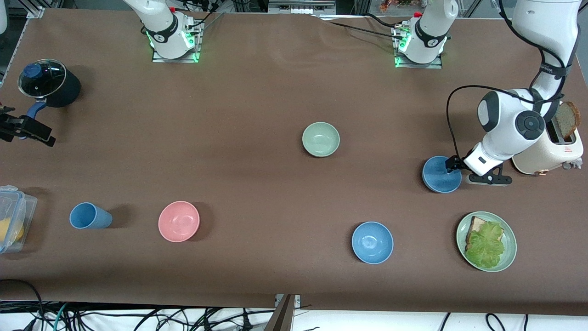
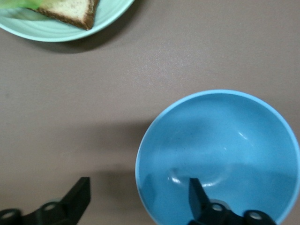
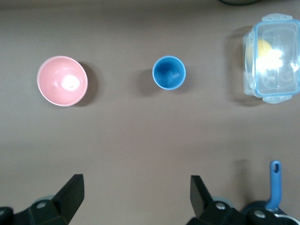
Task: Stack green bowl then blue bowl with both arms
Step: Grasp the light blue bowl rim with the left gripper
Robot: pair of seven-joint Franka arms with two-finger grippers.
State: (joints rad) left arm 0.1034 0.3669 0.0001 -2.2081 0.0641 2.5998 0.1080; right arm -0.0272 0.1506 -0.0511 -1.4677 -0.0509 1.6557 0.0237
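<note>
no legible writing is found. the left gripper [image 2: 140, 201] is set low at the blue bowl [image 1: 440, 174] beside the toaster [image 1: 551, 147], fingers spread wide astride its rim, one inside, one outside, as shown in the left wrist view. the matte green bowl [image 1: 321, 139] sits mid-table, well apart. the right gripper [image 3: 136, 194] waits, fingers wide, over bare table near the lidded pot [image 1: 48, 82].

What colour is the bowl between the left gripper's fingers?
Medium blue, plain. The blue bowl shows best in the left wrist view, its rim between the open left gripper fingers.
</note>
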